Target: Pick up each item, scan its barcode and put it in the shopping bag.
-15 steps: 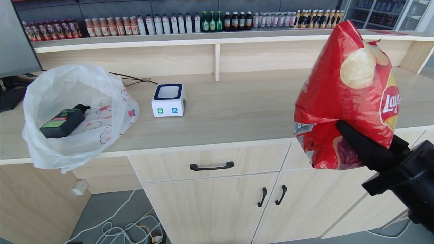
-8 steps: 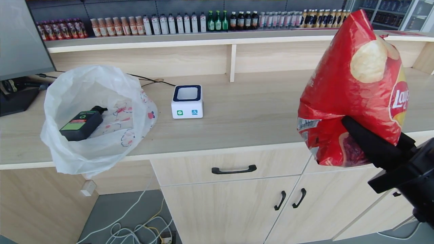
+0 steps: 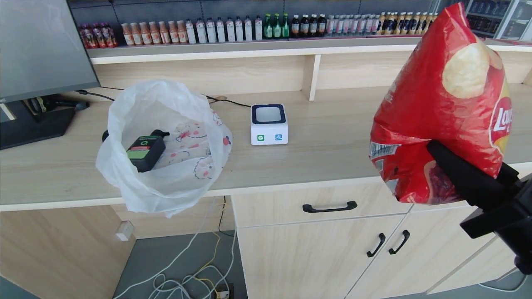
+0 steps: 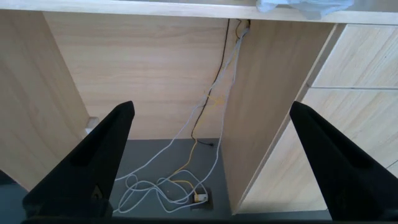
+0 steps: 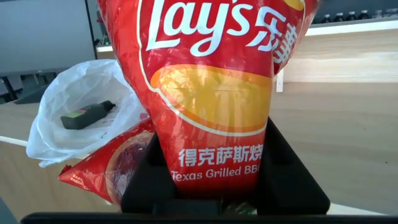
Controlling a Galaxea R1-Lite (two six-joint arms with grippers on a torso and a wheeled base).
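The long pale wooden surface (image 3: pixel 332 141) runs ahead of my right gripper (image 3: pixel 457 170). The thin white plastic shopping bag (image 3: pixel 137 104) sits on it, far off to that gripper's left, with its mouth open. My right gripper squeezes the big shiny red chip bag (image 3: pixel 444 108) near its bottom, so it stands tall, long side up. The small white box scanner with a dark blue rim (image 3: pixel 269 124) lies to the left of that gripper and lower, window up. My left gripper (image 4: pixel 211 112) hangs low, wide open. My view has swung left since a second ago, so the scanner and shopping bag sit farther right in it.
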